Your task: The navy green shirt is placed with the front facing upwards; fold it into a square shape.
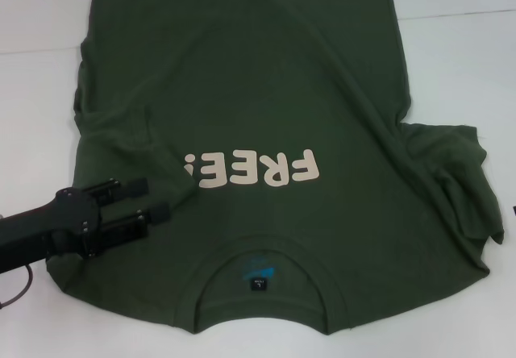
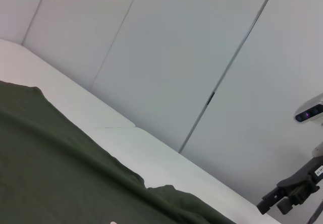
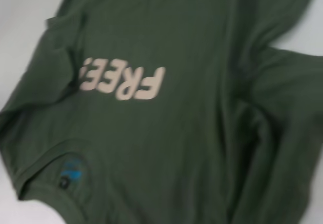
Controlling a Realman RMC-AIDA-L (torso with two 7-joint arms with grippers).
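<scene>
Olive-green cotton, the navy green shirt (image 1: 266, 108) lies face up on the white table (image 1: 32, 92), collar toward the robot, its left sleeve folded in over the body. The left gripper (image 1: 157, 198) hovers over that folded sleeve, fingers parted and empty; the right gripper is in sight at the right of the left wrist view

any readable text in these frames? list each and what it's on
"FREE!": cream lettering on the chest of the navy green shirt, seen upside down from the head view.
Black label inside the collar: carries a small mark, too small to read.
Blue print inside the collar: blurred, not readable.
Tag on the right arm in the left wrist view: too small to read.
</scene>
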